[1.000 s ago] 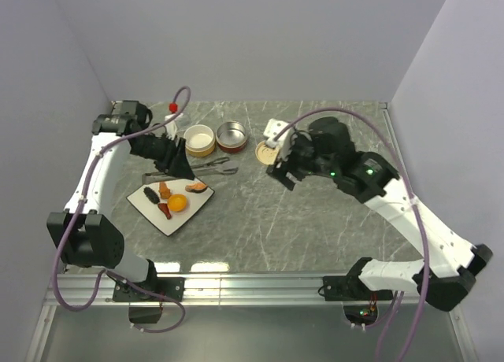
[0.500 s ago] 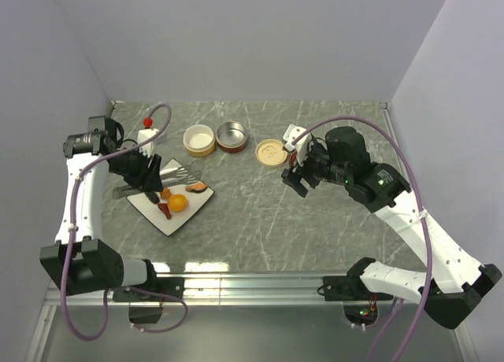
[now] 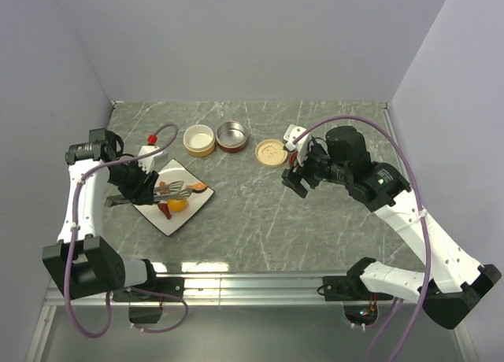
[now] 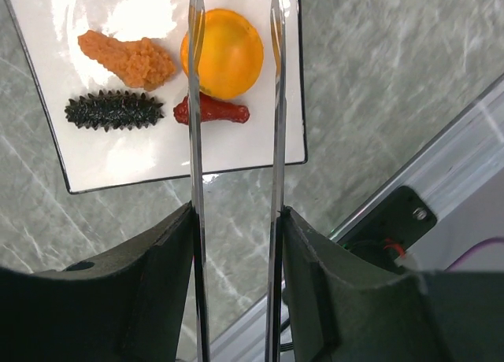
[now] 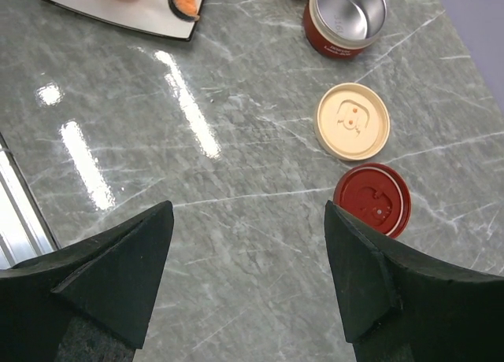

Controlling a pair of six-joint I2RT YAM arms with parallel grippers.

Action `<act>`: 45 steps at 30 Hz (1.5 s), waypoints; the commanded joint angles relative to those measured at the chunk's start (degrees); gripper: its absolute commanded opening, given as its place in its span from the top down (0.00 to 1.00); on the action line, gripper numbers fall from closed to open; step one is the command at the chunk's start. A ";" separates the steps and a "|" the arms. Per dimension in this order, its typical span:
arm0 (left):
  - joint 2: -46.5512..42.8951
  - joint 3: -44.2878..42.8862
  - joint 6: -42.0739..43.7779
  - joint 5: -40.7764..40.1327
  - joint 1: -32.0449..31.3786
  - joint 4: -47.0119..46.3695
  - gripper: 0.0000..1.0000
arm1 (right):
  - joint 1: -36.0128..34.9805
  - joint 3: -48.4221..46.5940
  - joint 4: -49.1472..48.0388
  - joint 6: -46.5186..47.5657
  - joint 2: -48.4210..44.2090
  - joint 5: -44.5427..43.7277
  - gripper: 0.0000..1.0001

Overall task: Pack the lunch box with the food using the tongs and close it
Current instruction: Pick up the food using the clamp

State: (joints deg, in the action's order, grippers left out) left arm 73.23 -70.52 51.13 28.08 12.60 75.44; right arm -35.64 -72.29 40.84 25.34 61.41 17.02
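Note:
My left gripper point(image 4: 236, 220) is part open on the silver tongs point(image 4: 277, 102), holding both thin arms between its fingers. The tongs point(image 3: 175, 192) reach over the white plate point(image 4: 157, 153), their arms either side of the orange ball point(image 4: 223, 52); I cannot tell if they touch it. An orange-red wedge point(image 4: 130, 57), a dark spiky oblong point(image 4: 114, 110) and a red piece point(image 4: 211, 110) lie beside the ball. The cream tub point(image 3: 199, 140) and dark red tub point(image 3: 231, 136) stand open. My right gripper point(image 5: 249, 212) hangs open above the table near the dark red lid point(image 5: 372, 199) and cream lid point(image 5: 352, 120).
A brown-pink slice point(image 3: 200, 187) lies on the plate's right corner. The metal rail point(image 3: 252, 279) runs along the near table edge. Walls enclose the table at the left, back and right.
My left gripper has carried the tongs from beside the tubs down and left over the plate. The right gripper drew back to the right from the cream lid, then stayed still.

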 commanded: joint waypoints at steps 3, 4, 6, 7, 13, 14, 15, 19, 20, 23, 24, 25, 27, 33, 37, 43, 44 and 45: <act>1.83 -1.29 9.94 -1.35 0.85 1.82 0.49 | 0.66 -1.27 -0.24 -0.29 0.38 1.18 0.16; 1.91 -0.94 10.38 -1.79 0.93 1.21 0.49 | 0.74 -1.27 -0.23 -0.38 0.47 1.35 0.16; 2.35 -1.02 11.18 -2.67 1.11 0.67 0.49 | 0.92 -1.45 0.03 -0.38 0.73 1.79 0.16; 3.31 -1.37 11.62 -2.76 1.28 0.67 0.49 | 1.01 -1.54 0.03 -0.38 0.82 1.88 0.16; 6.21 -2.60 13.03 -3.20 1.99 -0.20 0.49 | 1.10 -2.15 0.38 -0.38 1.61 2.23 0.16; 6.48 -2.52 13.37 -3.29 1.99 -0.64 0.50 | 1.10 -2.24 0.38 -0.38 1.70 2.23 0.16; 6.75 -2.52 13.20 -3.29 1.90 -0.91 0.50 | 1.18 -2.33 0.38 -0.38 1.87 2.32 0.16; 8.50 -3.74 12.59 -3.03 1.99 -1.35 0.49 | 1.18 -2.50 0.56 -0.29 2.14 2.50 0.16; 8.59 -4.01 12.67 -2.59 1.99 -1.52 0.49 | 1.18 -2.33 0.64 -0.29 2.14 2.50 0.16; 9.38 -5.06 12.67 -1.98 1.90 -1.52 0.49 | 1.18 -2.24 0.56 -0.29 2.23 2.58 0.16; 9.56 -5.41 12.67 -1.97 1.90 -1.18 0.49 | 1.18 -2.24 0.64 -0.29 2.31 2.58 0.16; 9.91 -5.94 12.67 -1.80 1.90 -1.08 0.49 | 1.27 -2.24 0.56 -0.29 2.40 2.58 0.16; 10.09 -6.38 12.76 -1.36 1.99 -0.47 0.49 | 1.18 -2.15 0.56 -0.21 2.40 2.58 0.16; 10.26 -4.98 13.73 -2.06 1.90 -0.20 0.49 | 1.18 -2.50 0.82 -0.03 2.75 2.76 0.16; 10.96 -5.06 13.55 -2.06 1.90 -0.47 0.49 | 1.18 -3.03 1.08 0.06 3.02 3.02 0.16; 12.37 -4.63 14.25 -2.41 1.99 0.23 0.49 | 1.18 -3.12 1.26 0.06 3.28 3.37 0.16; 12.72 -4.63 14.34 -2.41 1.99 0.50 0.49 | 1.10 -3.21 1.43 0.06 3.28 3.37 0.17; 12.73 -4.63 14.34 -2.32 1.99 0.50 0.49 | 1.27 -3.21 1.52 0.06 3.37 3.37 0.17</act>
State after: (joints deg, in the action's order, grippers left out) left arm 85.91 -74.61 63.46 24.43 14.33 74.43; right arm -34.83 -72.97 42.19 25.36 64.71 19.55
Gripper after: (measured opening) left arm 0.515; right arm 0.834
